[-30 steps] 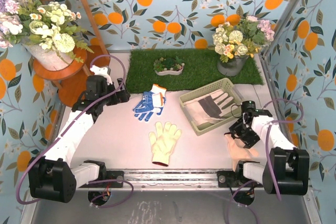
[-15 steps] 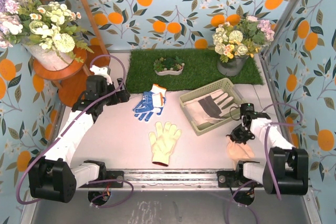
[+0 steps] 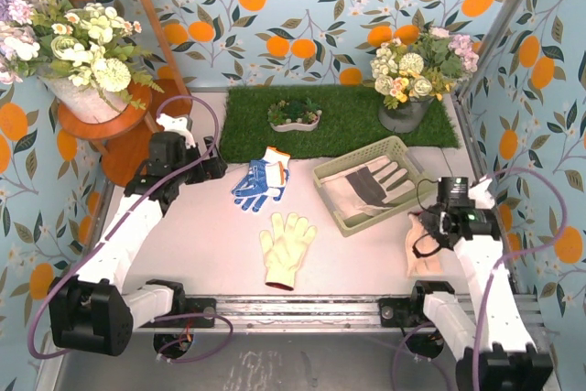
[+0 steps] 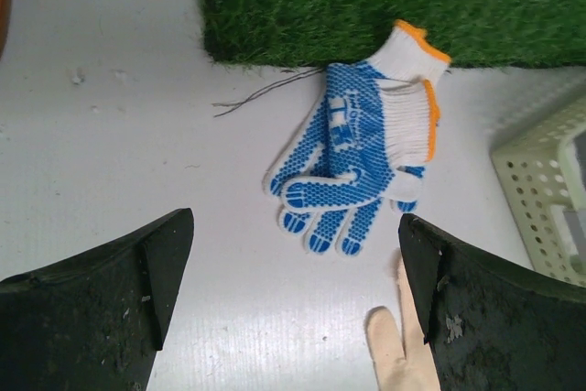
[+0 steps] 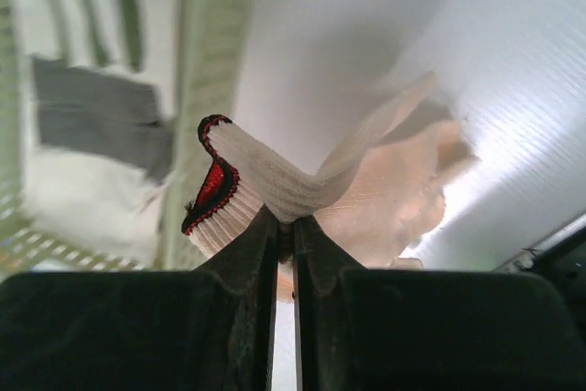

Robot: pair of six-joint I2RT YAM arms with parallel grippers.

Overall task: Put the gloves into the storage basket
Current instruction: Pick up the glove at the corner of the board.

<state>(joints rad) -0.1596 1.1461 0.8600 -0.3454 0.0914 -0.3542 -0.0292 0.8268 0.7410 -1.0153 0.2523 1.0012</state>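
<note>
Our right gripper (image 3: 430, 233) pinches the peach glove (image 3: 423, 258) near its cuff, its length hanging toward 6 o'clock. The basket (image 3: 371, 220) lies close at 10 o'clock. Our left gripper (image 3: 216, 169) gapes empty.

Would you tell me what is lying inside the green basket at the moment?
One grey-and-cream glove lies flat in the basket. Whether anything is under it cannot be seen, because the glove covers that part.

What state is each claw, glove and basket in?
left gripper: open, empty.
right gripper: shut on the peach glove.
peach glove: pinched near its cuff.
storage basket: holds one glove.
grey-and-cream glove: lying in storage basket.
blue-and-white gloves: stacked flat on table.
pale yellow glove: flat on table, untouched.
</note>
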